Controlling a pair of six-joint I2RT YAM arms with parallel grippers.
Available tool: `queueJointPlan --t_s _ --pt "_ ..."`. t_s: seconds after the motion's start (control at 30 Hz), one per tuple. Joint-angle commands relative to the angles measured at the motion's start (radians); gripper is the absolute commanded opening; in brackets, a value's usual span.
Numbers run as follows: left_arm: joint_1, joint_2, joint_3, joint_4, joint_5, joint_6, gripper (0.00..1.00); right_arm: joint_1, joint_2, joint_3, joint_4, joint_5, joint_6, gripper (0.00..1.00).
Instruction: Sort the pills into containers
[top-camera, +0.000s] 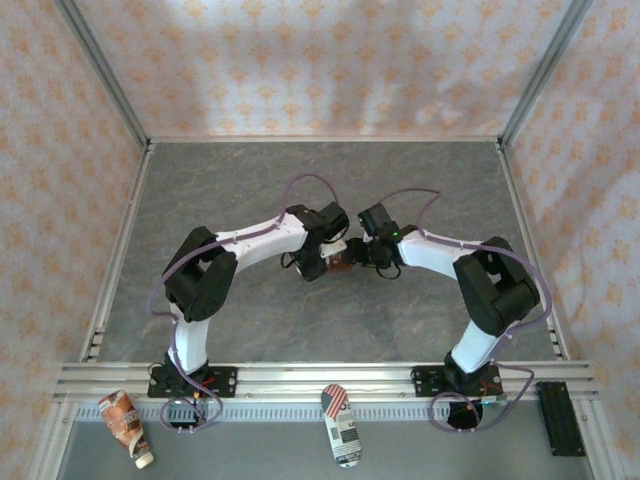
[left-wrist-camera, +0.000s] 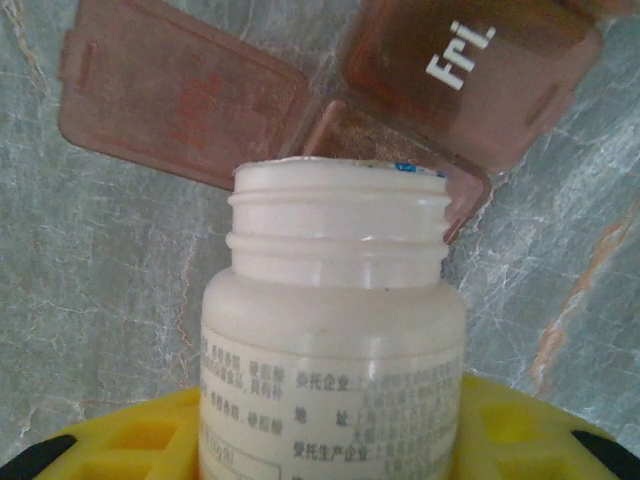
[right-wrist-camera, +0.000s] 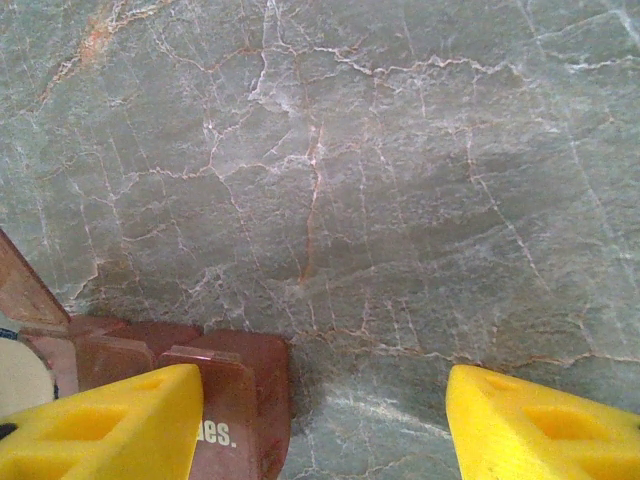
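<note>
The white pill bottle (left-wrist-camera: 335, 340) sits closest, uncapped and clamped in the left end effector (left-wrist-camera: 335, 435). Its open mouth is aimed at the pill organiser (left-wrist-camera: 180, 110), presumably so pills can be shaken across. That dark red-brown organiser lies mid-tabletop (right-wrist-camera: 400, 200), between the two end effectors, with at least one lid thrown back; another lid reads "Fri." (left-wrist-camera: 465, 60). The compartment (left-wrist-camera: 345, 135) just beyond the bottle's rim is open to receive. I cannot tell whether it holds any pills, nor what is inside the bottle. The right end effector (right-wrist-camera: 322, 405) has its fingers apart, one over the organiser's end marked "es.", likely placed to steady it.
</note>
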Motion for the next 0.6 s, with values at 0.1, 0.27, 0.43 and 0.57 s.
queueJointPlan --t_s 0.1,0.27,0.43,0.57 --pt "-0.013 0.024 0.031 -0.053 -0.038 0.03 0.0 0.007 0.016 -0.011 0.0 0.007 0.011 0.65" --pt "-0.015 0.021 0.045 -0.064 -0.042 0.035 0.0 0.008 0.017 -0.01 0.001 0.005 0.011 0.65" --pt "-0.015 0.024 0.061 -0.078 -0.053 0.04 0.0 0.008 0.017 -0.011 0.001 0.005 0.012 0.65" --pt "-0.014 0.029 0.068 -0.084 -0.059 0.043 0.0 0.008 0.017 -0.01 0.0 0.007 0.012 0.65"
